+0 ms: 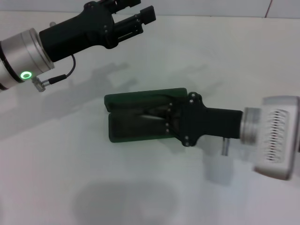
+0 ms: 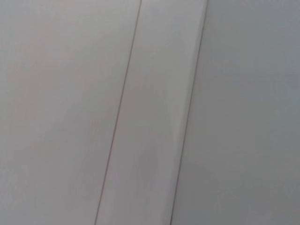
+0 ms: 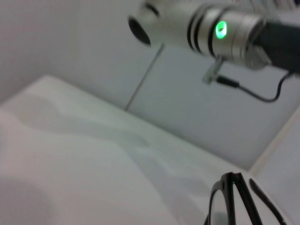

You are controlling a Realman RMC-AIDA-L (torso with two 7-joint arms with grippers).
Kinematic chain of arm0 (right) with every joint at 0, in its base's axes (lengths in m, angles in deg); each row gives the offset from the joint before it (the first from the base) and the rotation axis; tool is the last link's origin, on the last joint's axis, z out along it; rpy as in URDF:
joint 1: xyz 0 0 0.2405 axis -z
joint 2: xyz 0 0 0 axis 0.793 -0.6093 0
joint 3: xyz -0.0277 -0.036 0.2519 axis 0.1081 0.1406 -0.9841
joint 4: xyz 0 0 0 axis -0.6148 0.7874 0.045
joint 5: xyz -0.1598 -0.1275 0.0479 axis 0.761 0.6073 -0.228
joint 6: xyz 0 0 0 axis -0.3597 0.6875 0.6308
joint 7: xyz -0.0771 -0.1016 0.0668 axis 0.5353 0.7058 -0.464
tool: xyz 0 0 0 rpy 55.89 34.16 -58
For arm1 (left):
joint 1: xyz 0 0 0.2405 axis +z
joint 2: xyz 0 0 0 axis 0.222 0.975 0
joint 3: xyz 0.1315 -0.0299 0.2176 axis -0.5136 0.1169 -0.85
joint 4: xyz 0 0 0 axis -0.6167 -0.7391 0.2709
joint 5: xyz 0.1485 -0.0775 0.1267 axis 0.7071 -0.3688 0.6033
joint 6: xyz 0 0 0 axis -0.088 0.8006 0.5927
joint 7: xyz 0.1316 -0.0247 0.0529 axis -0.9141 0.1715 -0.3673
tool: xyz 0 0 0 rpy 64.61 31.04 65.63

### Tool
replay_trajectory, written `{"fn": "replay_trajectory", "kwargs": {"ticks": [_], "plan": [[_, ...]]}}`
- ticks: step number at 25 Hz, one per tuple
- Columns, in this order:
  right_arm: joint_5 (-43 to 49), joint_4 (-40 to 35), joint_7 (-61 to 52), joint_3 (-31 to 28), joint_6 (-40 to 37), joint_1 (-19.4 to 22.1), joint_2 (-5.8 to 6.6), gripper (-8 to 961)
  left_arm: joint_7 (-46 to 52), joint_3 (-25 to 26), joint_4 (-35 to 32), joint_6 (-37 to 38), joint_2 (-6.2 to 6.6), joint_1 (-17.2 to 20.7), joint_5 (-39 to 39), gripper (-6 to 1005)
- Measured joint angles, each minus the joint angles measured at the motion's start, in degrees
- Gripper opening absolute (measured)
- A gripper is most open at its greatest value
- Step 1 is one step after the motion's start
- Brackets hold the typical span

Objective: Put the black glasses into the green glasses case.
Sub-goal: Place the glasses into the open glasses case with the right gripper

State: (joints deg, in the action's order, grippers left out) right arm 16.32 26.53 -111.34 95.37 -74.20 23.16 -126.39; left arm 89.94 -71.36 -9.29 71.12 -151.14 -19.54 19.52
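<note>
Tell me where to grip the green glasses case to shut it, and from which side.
Judging from the head view, take the raised lid's free long edge on the green glasses case, coming from the far side and pressing toward the tray. The lid stands open along the far side. The right gripper sits over the tray with the black glasses, so the left gripper, raised behind, suits best.

The left wrist view shows only pale grey-white surfaces. A thin dark seam (image 2: 118, 112) runs slantwise across the picture, and beside it a soft-edged lighter band (image 2: 161, 112) follows the same slant. A slightly darker grey panel (image 2: 248, 112) lies beyond the band.
</note>
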Motion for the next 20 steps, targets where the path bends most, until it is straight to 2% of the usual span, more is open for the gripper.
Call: {"fn": "replay_trajectory", "kwargs": {"ticks": [4, 7, 11, 18, 20], "plan": [[-0.1, -6.4, -2.2, 6.8, 13.7, 0.9, 0.04, 139, 0.1, 0.1, 0.0, 0.0, 0.01, 0.0, 0.0, 689], [-0.3, -8.9, -3.3, 11.1, 20.0, 0.8, -0.01, 140, 0.2, 0.0, 0.1, 0.0, 0.0, -0.3, 0.1, 689], [-0.3, -10.4, -5.2, 14.3, 23.4, 0.7, 0.01, 143, 0.4, -0.2, 0.1, 0.0, 0.0, -0.5, 0.4, 691], [-0.3, -11.0, -6.3, 14.6, 24.2, 1.7, 0.0, 147, 0.4, -0.2, 0.1, 0.0, -0.05, -0.2, 0.5, 692], [-0.4, -11.5, -6.3, 14.3, 23.3, 2.4, 0.01, 229, 0.3, -0.1, 0.1, 0.0, -0.09, 0.0, 0.5, 693]]}}
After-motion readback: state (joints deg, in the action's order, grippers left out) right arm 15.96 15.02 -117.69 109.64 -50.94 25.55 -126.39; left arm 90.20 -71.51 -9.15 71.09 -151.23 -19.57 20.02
